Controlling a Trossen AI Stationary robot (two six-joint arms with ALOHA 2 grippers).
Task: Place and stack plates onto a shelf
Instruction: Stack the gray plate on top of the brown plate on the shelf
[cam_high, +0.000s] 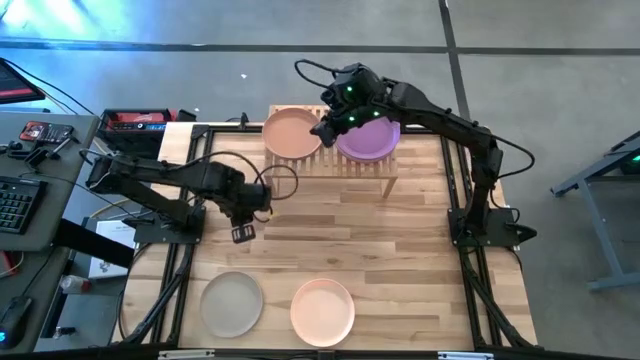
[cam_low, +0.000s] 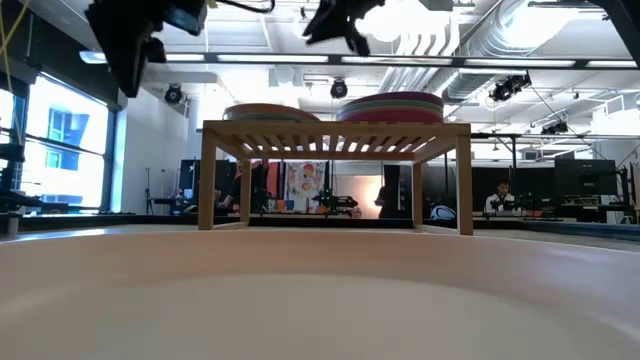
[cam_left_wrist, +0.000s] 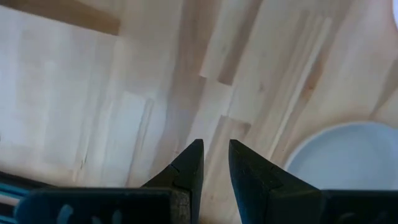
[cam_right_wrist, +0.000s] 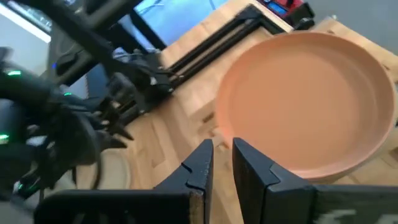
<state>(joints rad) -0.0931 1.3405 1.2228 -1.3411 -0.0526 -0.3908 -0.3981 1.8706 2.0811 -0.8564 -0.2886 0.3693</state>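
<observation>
Nearest the overhead camera's front edge, two plates wait on the worktop (cam_high: 400, 260): a grey-beige plate (cam_high: 231, 304) on the left and a peach plate (cam_high: 322, 311) just right of it, apart. Above the grey-beige plate, the left pincer (cam_high: 243, 234) hangs over bare wood with its tips nearly pressed together, pinching nothing; its arm reaches in low from the left edge, elbow bent.

Fetching the grey-beige plate looks like the next step: the pincer should spread, drop to the near rim and bite it squarely so the shallow plate does not tip.

Further right, at the back, the shelf (cam_high: 362, 167) carries an orange-brown plate (cam_high: 292, 133) and beside it a stack topped by a purple plate (cam_high: 370, 140). The right pincer (cam_high: 322, 130) hovers between those two, narrowly closed and empty, its arm stretched in from the right.
</observation>
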